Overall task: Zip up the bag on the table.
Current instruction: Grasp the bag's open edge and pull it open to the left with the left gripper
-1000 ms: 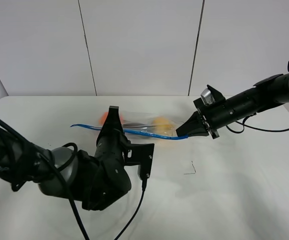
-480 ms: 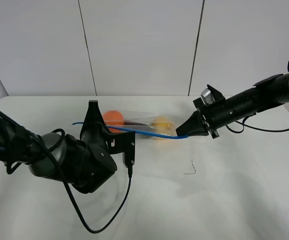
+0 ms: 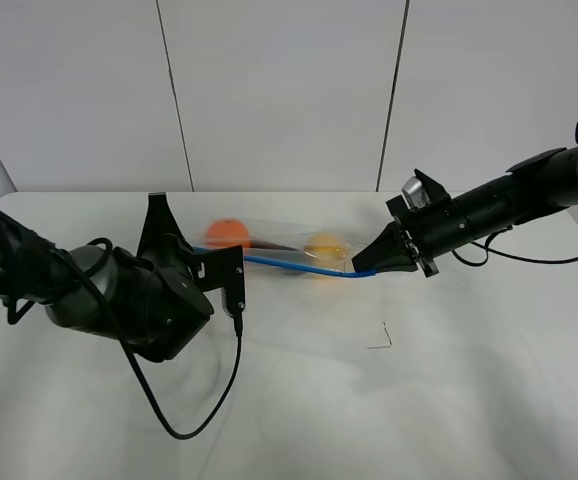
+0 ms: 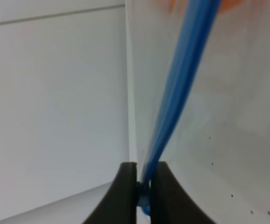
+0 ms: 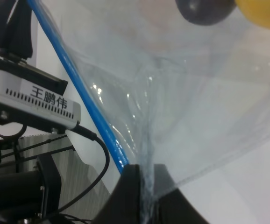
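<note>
My left gripper (image 4: 143, 185) is clenched on the blue zip strip (image 4: 181, 84). The jaws pinch it right at their tips, and the strip runs straight out ahead of them. My right gripper (image 3: 371, 266) is clamped too, grasping the bag (image 3: 284, 232) at the corner just beside the strip's end; clear plastic bunches between its jaws in the right wrist view. The bag is stretched between the two grippers with the strip taut from one to the other. Inside, the orange (image 3: 227, 233) sits nearest the left gripper and the yellow pear (image 3: 321, 244) close to the right gripper, with the dark eggplant (image 3: 265, 243) between them. The bag is over the table (image 3: 449, 390); I can't tell if its underside touches. A small dark bent bit (image 3: 380, 338) lies on the table, apart from the right gripper.
</note>
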Controlling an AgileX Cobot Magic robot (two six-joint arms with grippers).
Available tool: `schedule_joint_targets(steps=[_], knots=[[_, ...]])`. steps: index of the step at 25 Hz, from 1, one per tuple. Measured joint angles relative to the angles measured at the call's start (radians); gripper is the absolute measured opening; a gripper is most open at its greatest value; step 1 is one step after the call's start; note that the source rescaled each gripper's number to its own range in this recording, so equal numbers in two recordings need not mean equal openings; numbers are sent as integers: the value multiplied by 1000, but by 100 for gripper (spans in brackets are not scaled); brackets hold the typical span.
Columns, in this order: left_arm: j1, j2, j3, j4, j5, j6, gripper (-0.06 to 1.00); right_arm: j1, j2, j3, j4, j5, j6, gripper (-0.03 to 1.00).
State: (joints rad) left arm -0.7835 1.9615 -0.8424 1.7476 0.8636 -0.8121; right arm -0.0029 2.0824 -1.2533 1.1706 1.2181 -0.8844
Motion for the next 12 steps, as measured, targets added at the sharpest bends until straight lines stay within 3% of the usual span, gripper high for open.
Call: schedule_joint_targets(steps=[12], knots=[[25, 0, 5, 3, -6, 0, 0, 0, 0, 0, -3, -1, 0, 0]])
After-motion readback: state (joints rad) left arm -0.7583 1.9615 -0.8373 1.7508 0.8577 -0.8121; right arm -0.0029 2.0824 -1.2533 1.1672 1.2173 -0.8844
